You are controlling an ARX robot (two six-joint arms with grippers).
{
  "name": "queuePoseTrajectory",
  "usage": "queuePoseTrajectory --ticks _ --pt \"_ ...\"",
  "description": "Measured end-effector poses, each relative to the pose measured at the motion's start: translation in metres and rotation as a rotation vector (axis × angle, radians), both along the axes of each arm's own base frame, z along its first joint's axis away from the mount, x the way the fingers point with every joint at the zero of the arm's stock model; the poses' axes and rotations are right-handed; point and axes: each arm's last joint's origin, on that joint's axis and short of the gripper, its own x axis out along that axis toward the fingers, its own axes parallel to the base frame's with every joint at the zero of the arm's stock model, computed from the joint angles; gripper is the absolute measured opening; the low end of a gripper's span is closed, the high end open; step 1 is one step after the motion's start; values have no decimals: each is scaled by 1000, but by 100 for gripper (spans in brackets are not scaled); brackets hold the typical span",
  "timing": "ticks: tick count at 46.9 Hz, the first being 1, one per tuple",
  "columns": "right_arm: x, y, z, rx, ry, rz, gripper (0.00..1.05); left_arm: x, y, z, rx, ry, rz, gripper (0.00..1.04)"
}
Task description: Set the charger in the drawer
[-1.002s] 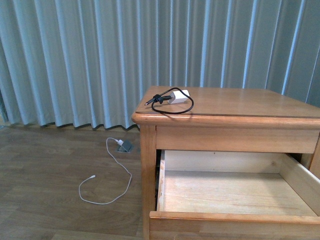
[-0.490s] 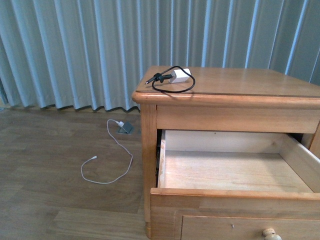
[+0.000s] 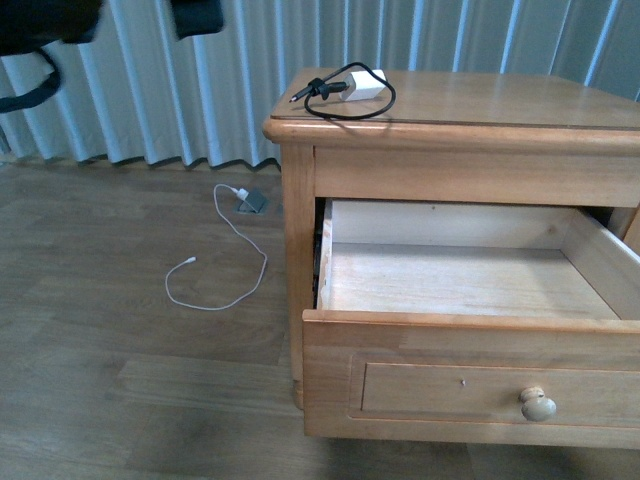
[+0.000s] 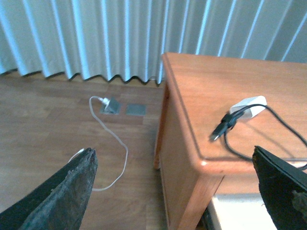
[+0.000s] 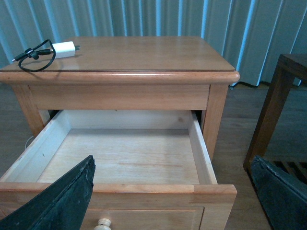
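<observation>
So the small white charger block with its looped black cable sits top middle of the front view, on the light-brown wooden nightstand near its corner. The upper wooden drawer with the round pale knob hangs open, lower right. The left gripper and right gripper are both spread wide, holding nothing.

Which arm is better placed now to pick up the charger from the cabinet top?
Left. The left gripper hangs open with the charger close ahead; the right gripper faces the open drawer, farther from it.
</observation>
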Motion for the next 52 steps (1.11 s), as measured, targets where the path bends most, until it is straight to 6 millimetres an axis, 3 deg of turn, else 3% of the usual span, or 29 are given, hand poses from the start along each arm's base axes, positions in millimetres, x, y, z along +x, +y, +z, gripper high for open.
queuePoseTrajectory --ticks 14,26,37,52 --pt "0 0 0 0 0 0 96 97 -48 -11 78 40 -160 99" --pt "0 0 0 0 0 0 96 154 -68 -18 92 103 -261 99" --pt "0 0 0 0 0 0 96 167 -73 -12 102 144 -308 99" --pt "0 0 0 0 0 0 96 168 -74 -26 233 243 -321 98"
